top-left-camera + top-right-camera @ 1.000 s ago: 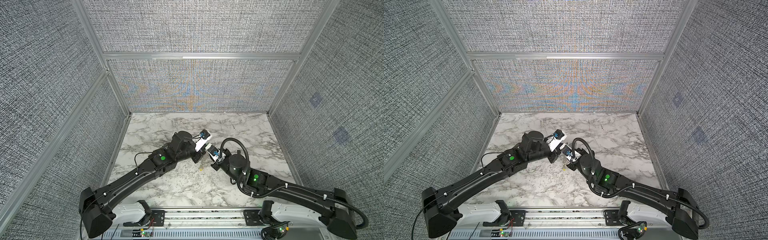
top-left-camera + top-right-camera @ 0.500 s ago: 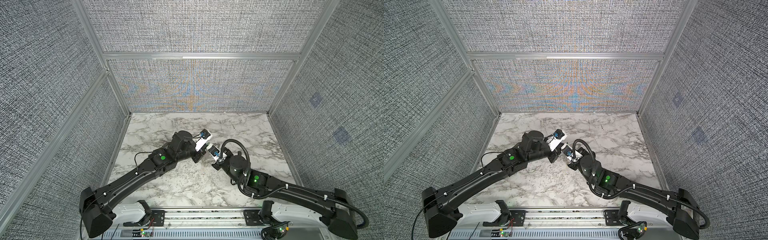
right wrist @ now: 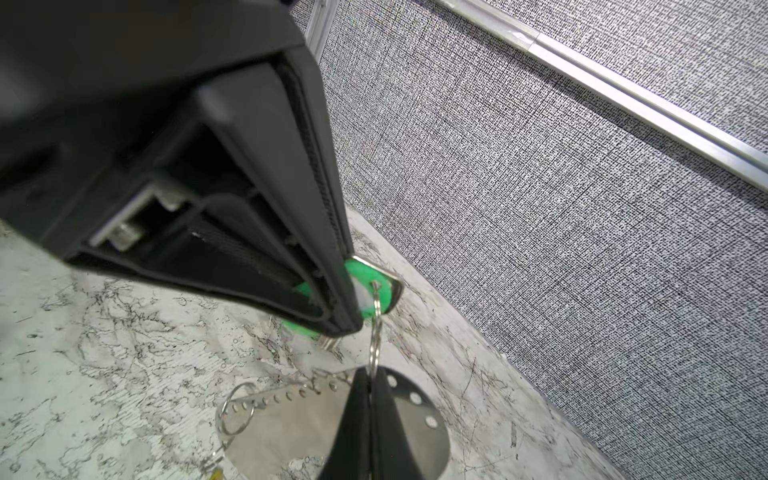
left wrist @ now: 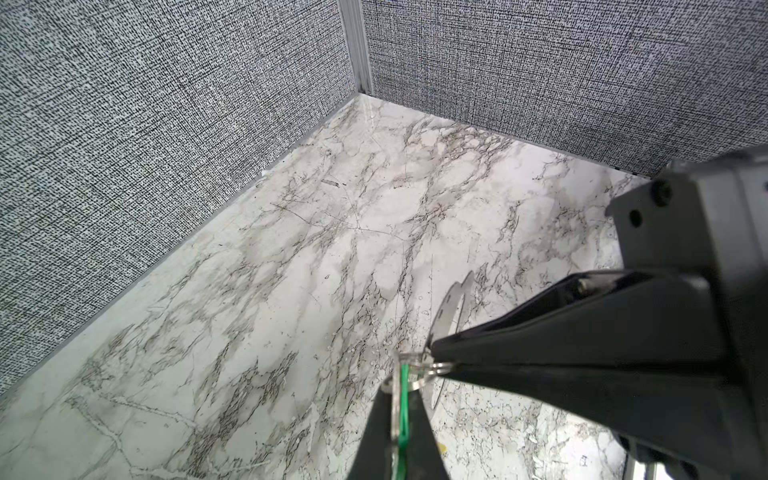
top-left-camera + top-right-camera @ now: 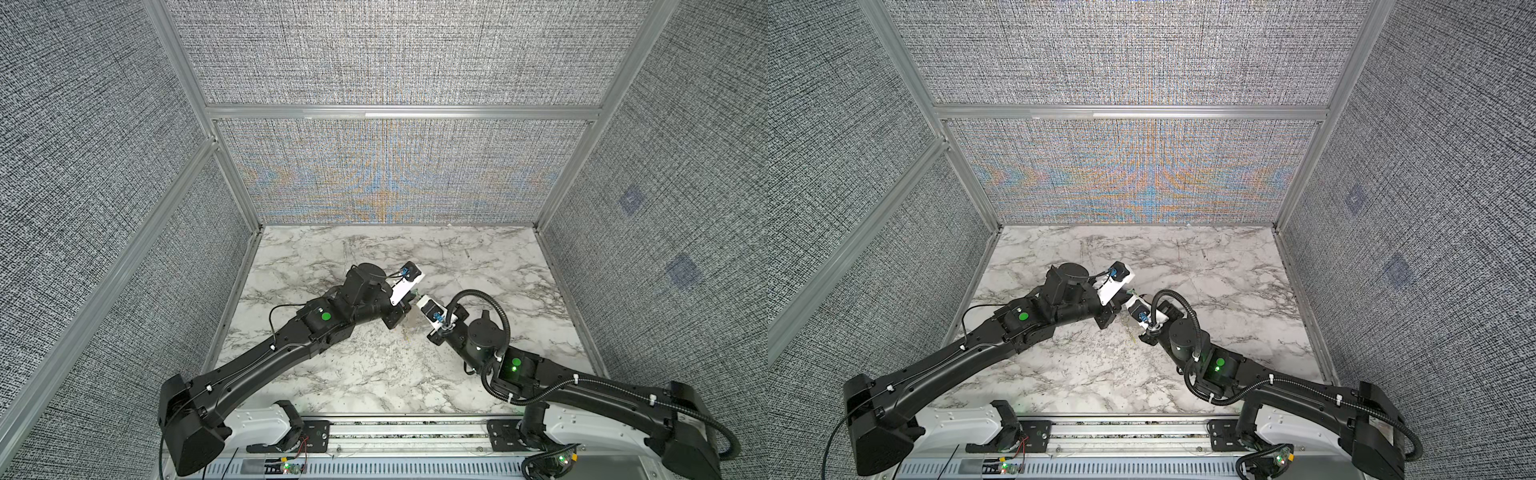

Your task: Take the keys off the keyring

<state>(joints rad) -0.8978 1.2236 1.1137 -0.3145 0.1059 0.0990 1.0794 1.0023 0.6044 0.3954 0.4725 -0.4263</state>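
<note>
Left claw (image 3: 347,324) has clamped the green-tagged key (image 3: 374,286); right claw (image 3: 370,376), pinching its wire ring (image 3: 376,332), partly hides the keyring (image 3: 291,424).

This is a robotics lab test cell, not a lived-in room. Grey woven fabric panels (image 5: 395,54) set in a bare aluminium frame (image 5: 399,112) box in a marble-patterned tabletop (image 5: 374,374). Two black robot arms, the left arm (image 5: 270,357) and the right arm (image 5: 582,390), are mounted on a metal rail (image 5: 407,432) at the front edge, with exposed wiring (image 5: 303,446) and lit green indicator lights (image 5: 325,316).
</note>
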